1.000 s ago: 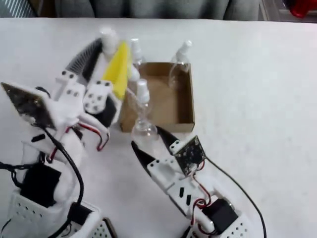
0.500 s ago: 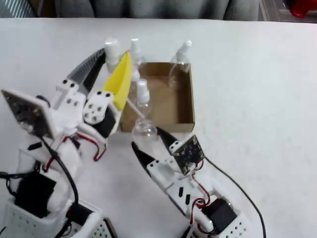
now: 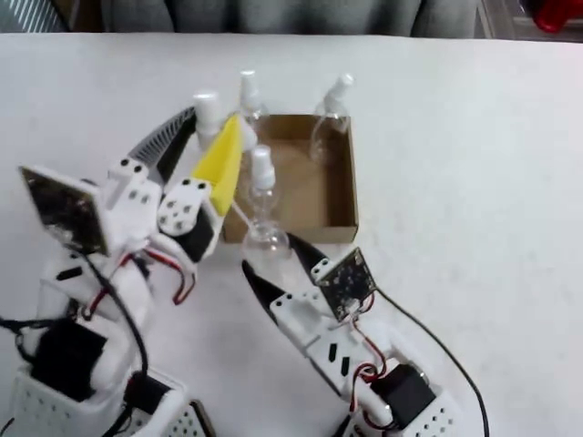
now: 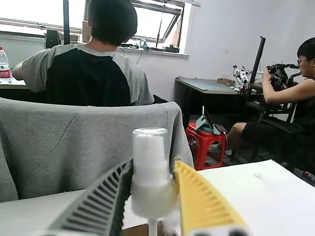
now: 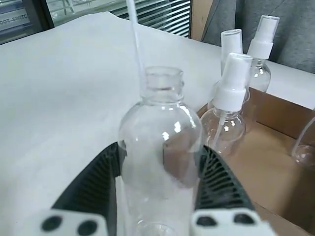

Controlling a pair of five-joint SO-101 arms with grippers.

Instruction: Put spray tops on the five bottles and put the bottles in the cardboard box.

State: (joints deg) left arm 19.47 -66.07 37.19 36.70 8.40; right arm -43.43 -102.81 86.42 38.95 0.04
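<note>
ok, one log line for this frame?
phase: capping | left jaws: shut on spray top | right jaws: shut on uncapped bottle | top not yet seated | cardboard box: holds capped bottles

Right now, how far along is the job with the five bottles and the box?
Done: at least three capped bottles stand in the cardboard box. In hand: the right fingers grip an open bottle, and the left fingers hold a spray top, its tube near that bottle's neck. Left: seat the top, then box this bottle.
</note>
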